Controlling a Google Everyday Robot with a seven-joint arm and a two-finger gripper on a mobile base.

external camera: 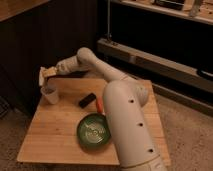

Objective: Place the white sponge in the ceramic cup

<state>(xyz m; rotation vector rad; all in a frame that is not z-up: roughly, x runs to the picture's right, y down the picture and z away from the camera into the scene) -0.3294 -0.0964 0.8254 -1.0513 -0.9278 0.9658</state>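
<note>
The white ceramic cup (50,94) stands upright near the far left corner of the wooden table (55,135). My gripper (47,75) hangs just above the cup, with the arm reaching in from the right. It is shut on the white sponge (43,78), which hangs from it over the cup's left rim, a little above the opening and apart from the cup.
A green bowl (94,131) sits at the table's front middle. A black block (88,100) and an orange object (100,104) lie behind the bowl. My white arm body (127,125) covers the table's right side. A dark wall stands behind.
</note>
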